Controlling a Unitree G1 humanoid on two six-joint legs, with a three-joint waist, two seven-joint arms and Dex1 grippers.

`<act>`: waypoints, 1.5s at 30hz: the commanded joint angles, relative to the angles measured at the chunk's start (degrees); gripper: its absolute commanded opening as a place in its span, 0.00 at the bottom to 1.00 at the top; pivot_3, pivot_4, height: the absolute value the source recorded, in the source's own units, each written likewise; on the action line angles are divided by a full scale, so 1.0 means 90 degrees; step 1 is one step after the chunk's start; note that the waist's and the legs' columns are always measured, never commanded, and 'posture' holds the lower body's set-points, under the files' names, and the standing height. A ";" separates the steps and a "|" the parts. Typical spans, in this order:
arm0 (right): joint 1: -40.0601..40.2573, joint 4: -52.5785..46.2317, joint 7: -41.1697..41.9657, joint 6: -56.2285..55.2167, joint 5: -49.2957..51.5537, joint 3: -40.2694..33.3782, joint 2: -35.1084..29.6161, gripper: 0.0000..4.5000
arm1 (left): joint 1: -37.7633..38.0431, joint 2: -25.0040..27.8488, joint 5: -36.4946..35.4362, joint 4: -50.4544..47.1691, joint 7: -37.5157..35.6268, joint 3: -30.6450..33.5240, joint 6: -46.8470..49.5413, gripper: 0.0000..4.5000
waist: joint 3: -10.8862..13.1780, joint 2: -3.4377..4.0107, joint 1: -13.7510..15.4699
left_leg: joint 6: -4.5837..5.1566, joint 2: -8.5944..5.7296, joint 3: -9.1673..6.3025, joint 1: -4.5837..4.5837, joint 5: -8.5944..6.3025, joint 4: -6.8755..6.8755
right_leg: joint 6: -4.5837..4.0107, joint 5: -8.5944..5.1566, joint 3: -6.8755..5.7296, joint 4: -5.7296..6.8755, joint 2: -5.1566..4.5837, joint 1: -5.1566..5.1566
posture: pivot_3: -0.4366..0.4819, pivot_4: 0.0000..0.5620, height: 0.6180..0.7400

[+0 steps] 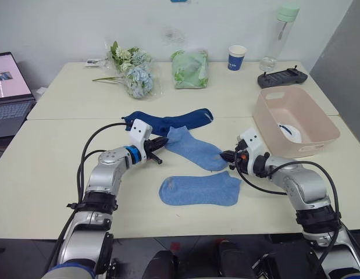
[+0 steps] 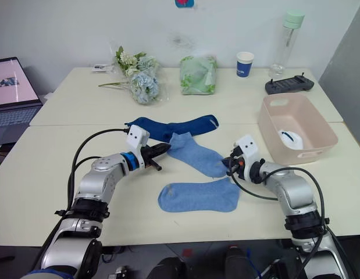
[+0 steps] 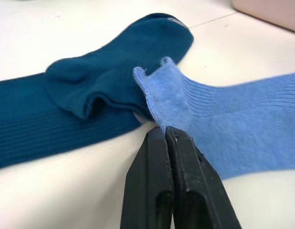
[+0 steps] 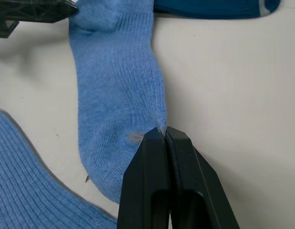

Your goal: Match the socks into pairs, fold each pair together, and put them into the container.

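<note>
A: Head views first. What's in the pink container (image 1: 302, 136)?

B: Something white with a dark band (image 1: 289, 131), low against the inner wall; too little of it shows to say how many socks. The tub sits at about three o'clock on the table (image 1: 46, 174), and the blue paper cup (image 1: 237, 57) stands at one o'clock near the far edge.

A: And the socks outside it?

B: One light blue sock (image 1: 200, 190) lies flat at six o'clock. The upper light blue sock (image 1: 195, 149) runs diagonally at centre, just beside the navy socks (image 1: 168, 121) (they overlap, so their outlines merge).

A: Left wrist view?

B: The left gripper (image 3: 165, 132) has its fingers pressed together on the cuff edge of the upper sock; the navy fabric behind is cut off at the frame.

A: Right wrist view?

B: The right gripper (image 4: 164, 132) pinches the toe end of that same sock, fingers closed tight. The flat sock's corner shows, cropped.
</note>
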 commanded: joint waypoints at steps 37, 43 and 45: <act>-0.2479 0.2483 0.1767 -0.1534 -0.0936 0.1313 0.0403 0.00 | 0.4001 -0.0047 -0.4949 -0.6367 0.2022 0.0781 0.4607 0.00 | 0.0001 0.0000 0.0020 | -0.0003 0.0008 0.0007 0.0011 0.0001 -0.0009 | -0.0004 -0.0001 0.0005 -0.0007 -0.0001 0.0011 | 0.48 0.27 1.00; -0.2123 0.2094 0.1796 -0.1981 -0.0936 0.1086 0.0412 0.37 | 0.4213 0.0459 -0.4865 -0.6342 0.1441 0.0863 0.4006 0.20 | 0.0001 0.0000 0.0016 | -0.0004 0.0009 0.0008 0.0011 0.0001 -0.0017 | -0.0006 -0.0002 0.0004 -0.0015 -0.0003 0.0009 | 0.48 0.27 1.00; -0.2028 0.1999 0.1600 -0.2005 -0.0924 0.0919 0.0444 0.52 | 0.4242 0.0734 -0.4930 -0.6387 0.1336 0.0930 0.4004 0.34 | 0.0002 0.0001 0.0014 | -0.0004 0.0009 0.0007 0.0011 0.0001 -0.0021 | -0.0007 -0.0003 0.0003 -0.0011 -0.0001 0.0006 | 0.48 0.27 1.00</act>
